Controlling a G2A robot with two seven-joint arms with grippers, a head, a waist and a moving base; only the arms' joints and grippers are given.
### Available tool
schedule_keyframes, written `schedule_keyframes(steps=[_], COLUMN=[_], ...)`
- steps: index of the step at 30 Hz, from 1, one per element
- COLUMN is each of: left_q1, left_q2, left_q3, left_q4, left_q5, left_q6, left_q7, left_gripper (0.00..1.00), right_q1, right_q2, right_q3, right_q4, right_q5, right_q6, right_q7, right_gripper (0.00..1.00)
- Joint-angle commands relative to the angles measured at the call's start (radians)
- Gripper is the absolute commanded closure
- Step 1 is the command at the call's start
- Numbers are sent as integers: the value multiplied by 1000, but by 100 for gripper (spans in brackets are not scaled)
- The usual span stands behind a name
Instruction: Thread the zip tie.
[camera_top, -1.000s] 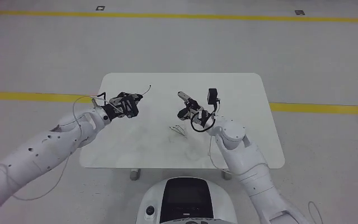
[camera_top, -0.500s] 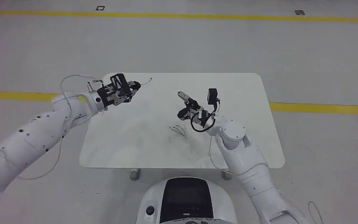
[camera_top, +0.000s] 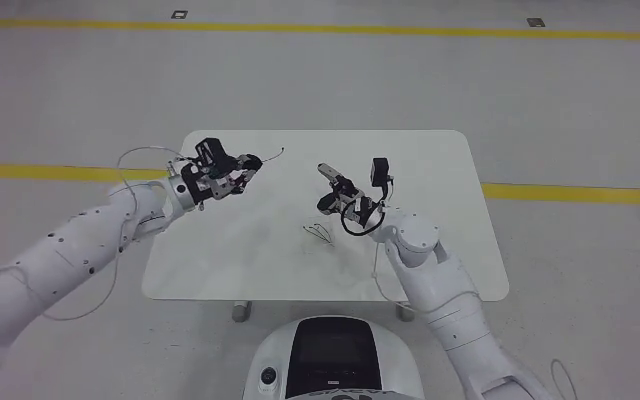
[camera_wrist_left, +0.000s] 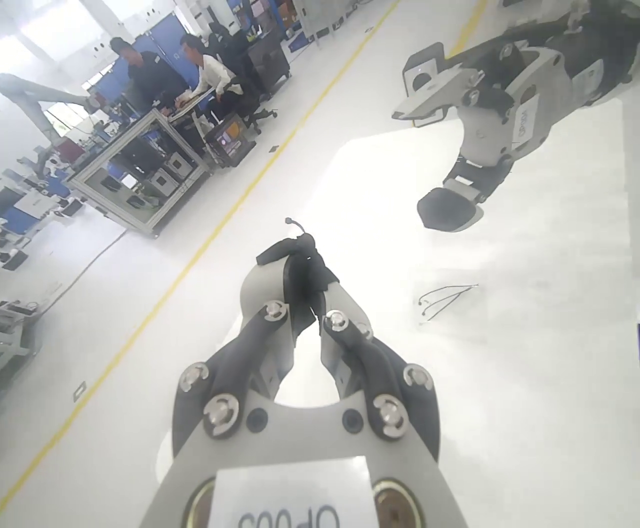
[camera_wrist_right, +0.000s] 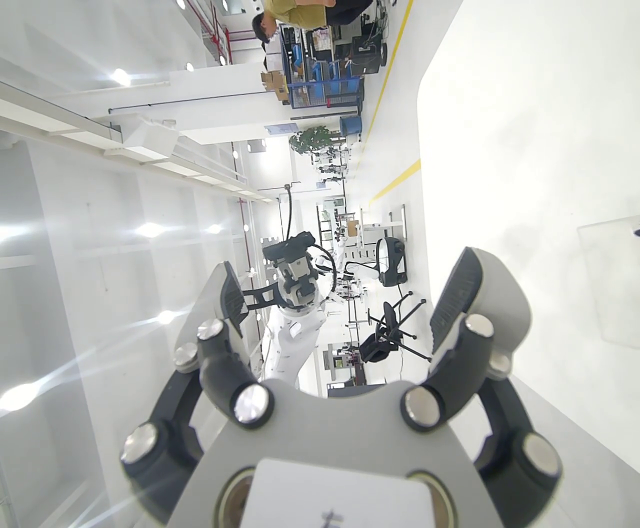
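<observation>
A: Left gripper (camera_top: 250, 162) pinches thin black plastic zip tie (camera_top: 271, 155) over white rounded table (camera_top: 440, 250). The tie's long axis aims at right gripper (camera_top: 327, 187).
B: That one gapes, empty, well apart from the tip.

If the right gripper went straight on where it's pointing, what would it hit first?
Probably the left gripper, shut on the thin black zip tie; it shows between the right gripper's open fingers, though depth is unclear.

Bright ceiling lamps (camera_wrist_right: 150, 230) — starburst glare, washed-out table (camera_wrist_left: 525, 400).
</observation>
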Motion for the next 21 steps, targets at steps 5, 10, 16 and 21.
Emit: schedule_keyframes(steps=[5,10,16,21], left_q1=[9,13,1,-34], left_q2=[1,-1,-25,-56], left_q3=[0,-9,-62,-89], left_q4=[-8,-13,-14,-4], left_q5=[-1,-11,-66,-99], left_q6=[0,22,44,0], left_q7=[-6,-14,-70,-198], left_gripper=[100,100,100,100], right_q1=[0,0,0,0], right_q2=[0,0,0,0], right_q3=[0,0,0,0], right_q4=[0,0,0,0], right_q5=[0,0,0,0], right_q6=[0,0,0,0], right_q7=[0,0,0,0], right_gripper=[0,0,0,0])
